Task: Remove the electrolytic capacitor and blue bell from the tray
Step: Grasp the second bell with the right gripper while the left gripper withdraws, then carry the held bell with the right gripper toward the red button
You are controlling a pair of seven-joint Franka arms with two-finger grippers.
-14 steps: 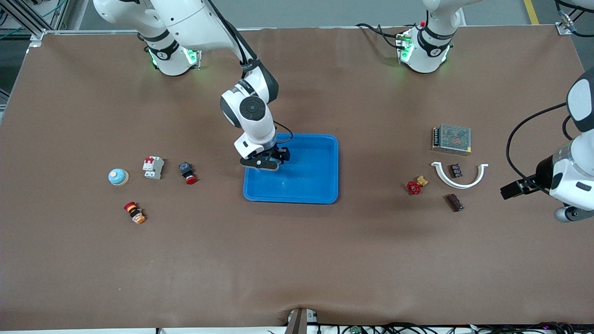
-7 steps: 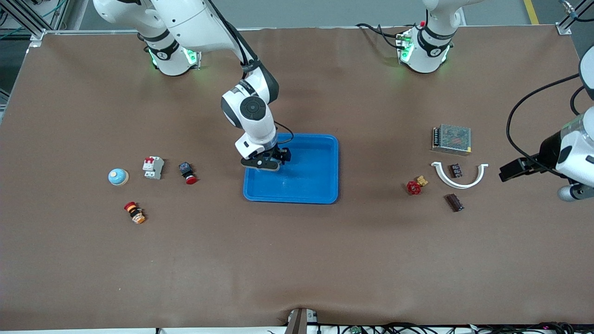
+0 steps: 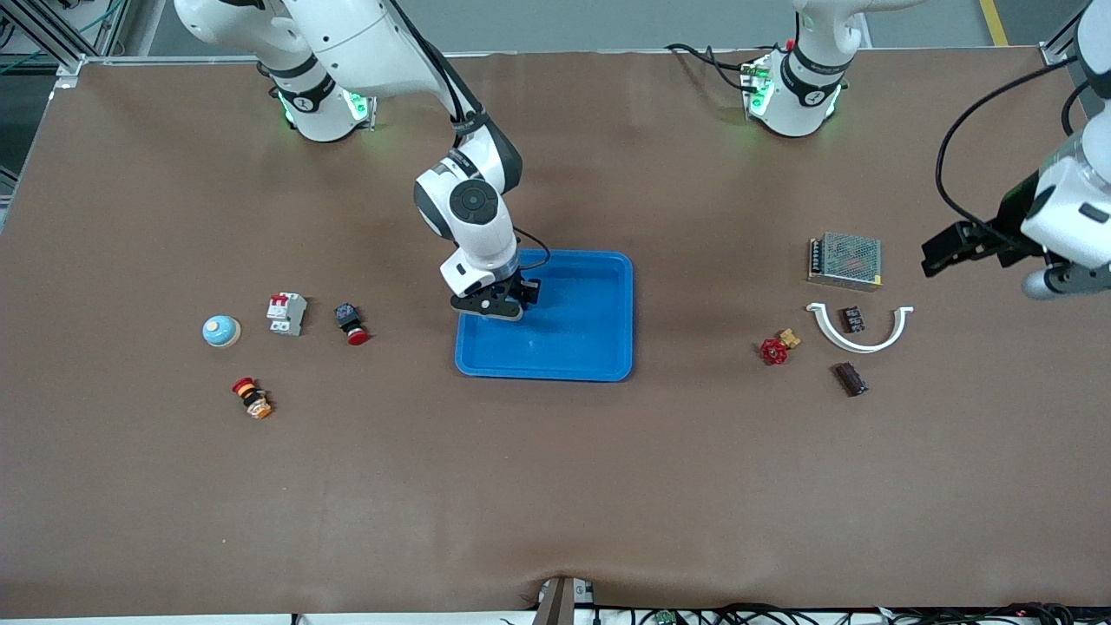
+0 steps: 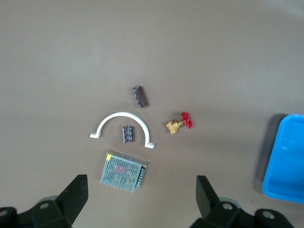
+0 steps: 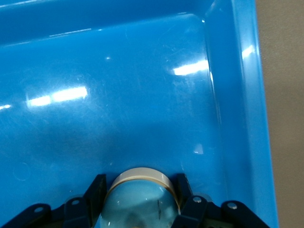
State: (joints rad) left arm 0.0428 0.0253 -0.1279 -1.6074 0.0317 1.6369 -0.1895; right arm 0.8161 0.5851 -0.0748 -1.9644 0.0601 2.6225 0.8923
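Observation:
A bell [image 5: 142,194] with a pale blue dome and a beige base stands in the blue tray [image 3: 599,347], at the corner nearest the right arm's base. My right gripper [image 5: 140,183] is shut on it, one finger on each side; from the front, the gripper [image 3: 499,305] hides it. A second bell [image 3: 220,331] sits on the table toward the right arm's end. A small dark brown ribbed part, which I take for the capacitor [image 3: 851,379], lies toward the left arm's end, and the left wrist view also shows this capacitor [image 4: 139,96]. My left gripper [image 3: 936,250] hangs wide open and empty in the air beside the power supply.
A metal-mesh power supply [image 3: 844,259], a white arch [image 3: 859,334] around a small dark block [image 3: 852,319], and a red-and-yellow valve [image 3: 777,348] lie near the capacitor. A white breaker [image 3: 286,312] and two red push buttons [image 3: 351,324] [image 3: 252,398] lie by the second bell.
The left arm has swung away from the front camera, from beside the white arch to beside the power supply. The right gripper has closed on the bell in the tray.

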